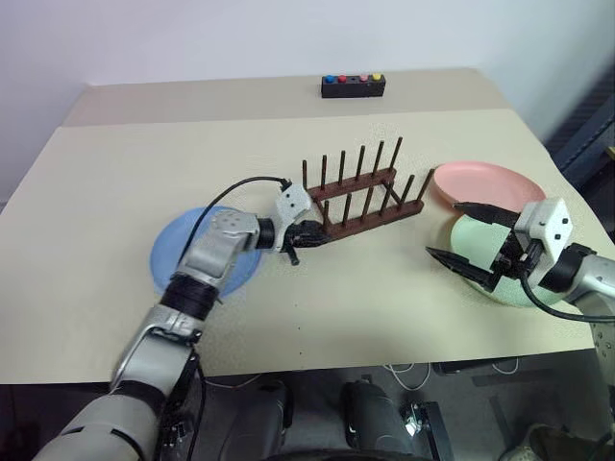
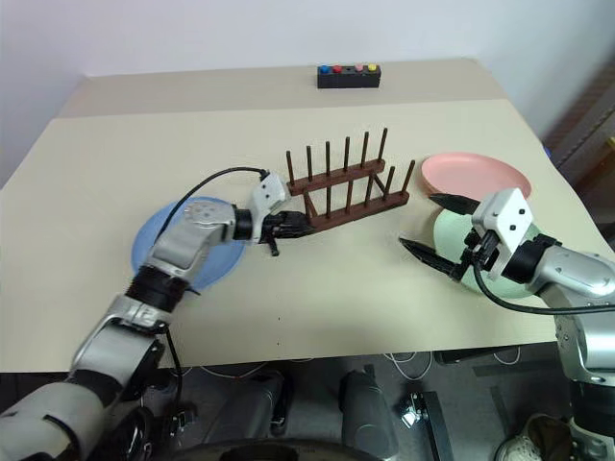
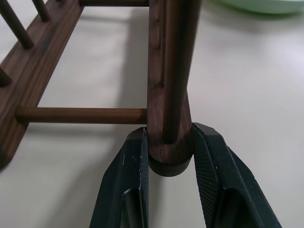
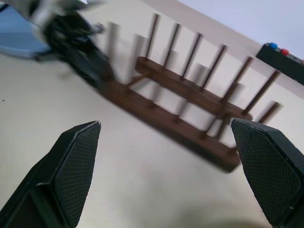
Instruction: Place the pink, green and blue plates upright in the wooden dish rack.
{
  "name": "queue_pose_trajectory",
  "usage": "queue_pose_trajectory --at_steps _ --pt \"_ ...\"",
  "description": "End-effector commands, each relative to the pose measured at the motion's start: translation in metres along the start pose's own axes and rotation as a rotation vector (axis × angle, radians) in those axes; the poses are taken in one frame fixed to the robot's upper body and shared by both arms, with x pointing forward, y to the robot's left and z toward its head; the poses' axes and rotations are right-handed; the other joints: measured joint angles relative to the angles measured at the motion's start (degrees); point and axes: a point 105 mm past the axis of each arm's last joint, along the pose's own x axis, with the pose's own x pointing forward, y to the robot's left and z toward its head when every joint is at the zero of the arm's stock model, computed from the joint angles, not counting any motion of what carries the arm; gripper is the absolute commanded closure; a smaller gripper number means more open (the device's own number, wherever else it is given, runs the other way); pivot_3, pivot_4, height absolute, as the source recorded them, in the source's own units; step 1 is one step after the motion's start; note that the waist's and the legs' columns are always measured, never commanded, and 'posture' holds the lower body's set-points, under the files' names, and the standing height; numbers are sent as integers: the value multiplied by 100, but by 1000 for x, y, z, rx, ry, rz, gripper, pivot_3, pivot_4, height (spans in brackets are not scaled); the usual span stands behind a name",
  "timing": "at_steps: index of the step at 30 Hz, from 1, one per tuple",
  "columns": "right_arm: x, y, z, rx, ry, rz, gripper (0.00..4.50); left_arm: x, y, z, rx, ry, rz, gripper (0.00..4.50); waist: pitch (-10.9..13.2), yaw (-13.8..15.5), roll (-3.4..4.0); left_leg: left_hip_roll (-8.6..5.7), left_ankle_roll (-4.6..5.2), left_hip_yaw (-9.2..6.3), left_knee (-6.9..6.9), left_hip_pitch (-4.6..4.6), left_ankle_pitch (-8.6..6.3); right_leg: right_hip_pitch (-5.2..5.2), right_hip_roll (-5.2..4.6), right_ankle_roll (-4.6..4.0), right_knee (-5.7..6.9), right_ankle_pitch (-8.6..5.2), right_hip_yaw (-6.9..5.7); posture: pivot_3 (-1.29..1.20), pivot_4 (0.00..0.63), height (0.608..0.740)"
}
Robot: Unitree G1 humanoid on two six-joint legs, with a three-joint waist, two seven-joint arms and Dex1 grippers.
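Your right gripper (image 1: pixel 461 233) hangs wide open and empty at lower right over the green plate (image 1: pixel 480 240), the pink plate (image 1: pixel 485 184) just behind. Your left gripper (image 3: pixel 169 152) pinches the wooden dish rack's (image 1: pixel 360 197) near rail end at centre; the blue plate (image 1: pixel 168 254) lies centre-left.

— What was the rack (image 1: pixel 360 197) made of?

— Dark brown wood, smooth with a dull sheen; the grain showed on the rail end that the left gripper (image 3: pixel 170 164) clamped. That gripper's fingers (image 3: pixel 130 185) were matt black plastic with finely ribbed inner faces.

— And the plates beside the rack?

— The pink plate (image 1: pixel 485 184), green plate (image 1: pixel 480 240) and blue plate (image 1: pixel 178 252) looked like smooth, softly matt plastic. The right gripper (image 4: pixel 166 173) had cross-hatched black pads (image 4: pixel 78 164).

— The table (image 1: pixel 144 154)?

— Pale beige, smooth and matt. The box (image 1: pixel 353 86) behind the rack was black with glossy coloured buttons.
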Motion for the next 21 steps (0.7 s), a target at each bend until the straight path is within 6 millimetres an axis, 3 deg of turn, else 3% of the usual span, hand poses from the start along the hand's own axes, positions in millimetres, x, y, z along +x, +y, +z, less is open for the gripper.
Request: queue_pose_trajectory --at_steps 1,7,15,21 --pt "-7 -2 6 -34 -14 16 0 -14 -10 16 112 -31 -81 3805 0 21 1 0 0 0 2 0 0 1 0 0 0 0 0 0 150 740" --pt "-12 -5 11 -37 -15 27 0 -16 -19 0 190 28 -147 3805 0 12 1 -3 3 -1 8 -1 -2 6 -2 0 -1 0 -1 0 150 740" --pt "-5 0 14 -36 -29 43 0 -8 -12 -9 27 27 -122 3805 0 13 0 -3 19 -1 9 -1 -11 6 -2 0 0 0 -1 0 150 740" --pt "-1 2 17 -36 -42 54 0 -10 -2 1 54 -2 -45 958 0 10 0 -2 20 -1 11 0 -11 6 -1 0 1 0 -1 0 150 740"
